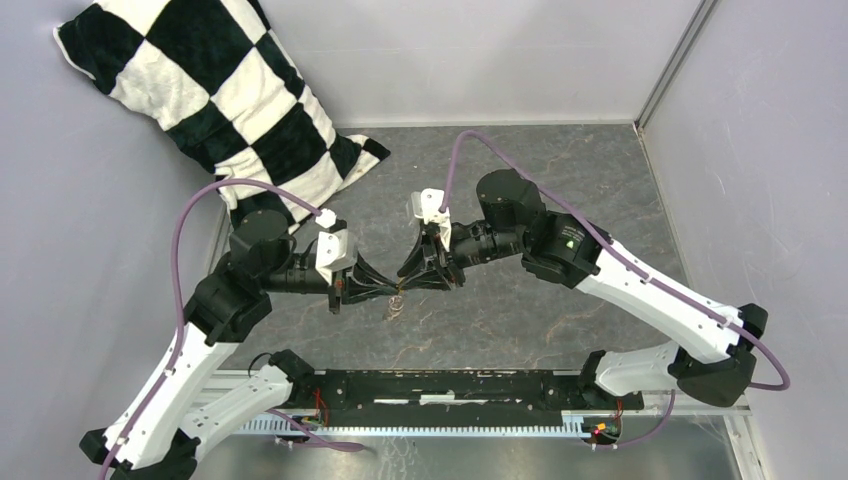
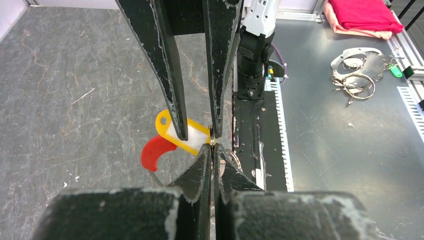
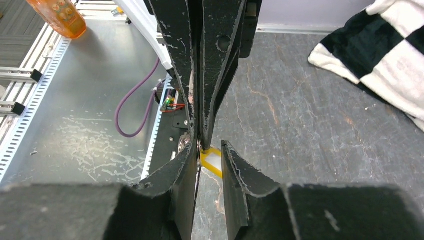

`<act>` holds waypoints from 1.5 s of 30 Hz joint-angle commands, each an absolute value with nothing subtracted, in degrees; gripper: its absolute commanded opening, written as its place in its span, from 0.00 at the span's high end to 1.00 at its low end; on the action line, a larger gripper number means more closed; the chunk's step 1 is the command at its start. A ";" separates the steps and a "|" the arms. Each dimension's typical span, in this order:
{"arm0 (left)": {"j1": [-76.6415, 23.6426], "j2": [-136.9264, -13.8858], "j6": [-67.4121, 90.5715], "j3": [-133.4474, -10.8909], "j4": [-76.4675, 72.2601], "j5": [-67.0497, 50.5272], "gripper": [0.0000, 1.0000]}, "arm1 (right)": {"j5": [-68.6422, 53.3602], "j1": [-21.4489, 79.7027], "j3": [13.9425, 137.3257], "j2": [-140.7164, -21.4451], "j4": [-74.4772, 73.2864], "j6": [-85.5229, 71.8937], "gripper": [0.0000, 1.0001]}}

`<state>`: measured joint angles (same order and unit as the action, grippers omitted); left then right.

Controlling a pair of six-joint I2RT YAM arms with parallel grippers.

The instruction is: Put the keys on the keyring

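Note:
My left gripper (image 1: pixel 388 288) (image 2: pixel 212 150) is shut on the edge of the keyring (image 2: pixel 235 161), a thin metal ring with a red sleeve (image 2: pixel 154 153). The key (image 2: pixel 192 137), yellow with a white window, hangs beside the ring high above the table. My right gripper (image 1: pixel 407 272) (image 3: pixel 209 148) faces the left one tip to tip and is open. Its fingers (image 2: pixel 172 95) straddle the yellow key, one in front of it, the other by the ring. In the right wrist view the key (image 3: pixel 212 162) shows in the gap between my jaws, and the ring's wire (image 3: pixel 198 148) lies against my left finger.
A black-and-white checked pillow (image 1: pixel 230 90) leans in the back left corner. The black arm-base rail (image 1: pixel 440 385) runs along the near edge. Beyond the table lie a red cloth (image 2: pixel 362 15), metal rings (image 2: pixel 357 75) and an orange bottle (image 3: pixel 60 17).

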<state>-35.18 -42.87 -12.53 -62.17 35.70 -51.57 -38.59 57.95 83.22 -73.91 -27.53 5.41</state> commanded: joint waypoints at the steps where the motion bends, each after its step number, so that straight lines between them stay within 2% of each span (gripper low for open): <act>1: -35.33 -43.41 -15.27 -62.20 34.30 -52.52 0.98 | -36.71 57.68 83.54 -74.89 -28.72 4.83 0.71; 4: -35.33 -43.31 -15.22 -62.31 34.28 -52.07 0.98 | -36.11 57.71 83.54 -75.38 -29.32 4.67 0.76; 10: -35.33 -43.21 -15.05 -62.08 34.37 -51.70 0.98 | -34.30 57.70 80.06 -73.01 -23.63 3.04 0.99; 13: -35.33 -43.16 -14.78 -61.96 34.38 -51.40 0.97 | -34.38 57.75 78.16 -71.77 -19.92 1.96 0.99; 16: -35.33 -43.15 -14.01 -62.25 34.37 -50.70 0.80 | -34.39 57.74 77.08 -70.84 -17.08 0.80 0.99; 19: -35.33 -42.91 -12.25 -62.24 33.23 -49.79 0.43 | -34.03 57.72 74.51 -69.30 -12.58 -1.08 0.99; 20: -35.34 -42.76 -12.07 -62.23 32.99 -49.80 0.36 | -34.09 57.71 73.56 -68.80 -10.98 -2.06 0.99; 23: -35.38 -42.40 -11.14 -62.65 32.92 -49.97 0.31 | -33.55 57.72 70.50 -66.95 -6.34 -4.16 0.99; 25: -35.33 -41.92 -10.31 -62.82 32.92 -49.86 0.20 | -33.41 57.71 68.13 -65.68 -2.43 -5.70 0.99; 32: -35.33 -41.40 -9.55 -64.43 34.94 -49.51 0.01 | -32.87 57.73 61.38 -62.70 9.23 -10.70 0.99; 37: -35.33 -40.63 -9.69 -64.35 35.42 -49.32 0.00 | -32.78 57.70 59.02 -61.66 14.89 -12.71 0.99; 45: -35.35 -40.60 -11.89 -64.69 36.97 -48.52 0.00 | -32.43 57.70 58.62 -60.99 15.76 -13.22 0.99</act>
<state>-35.18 -40.88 -11.40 -62.70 36.12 -49.43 -33.32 57.84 58.39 -62.83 10.87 -12.21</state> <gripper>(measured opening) 0.996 0.014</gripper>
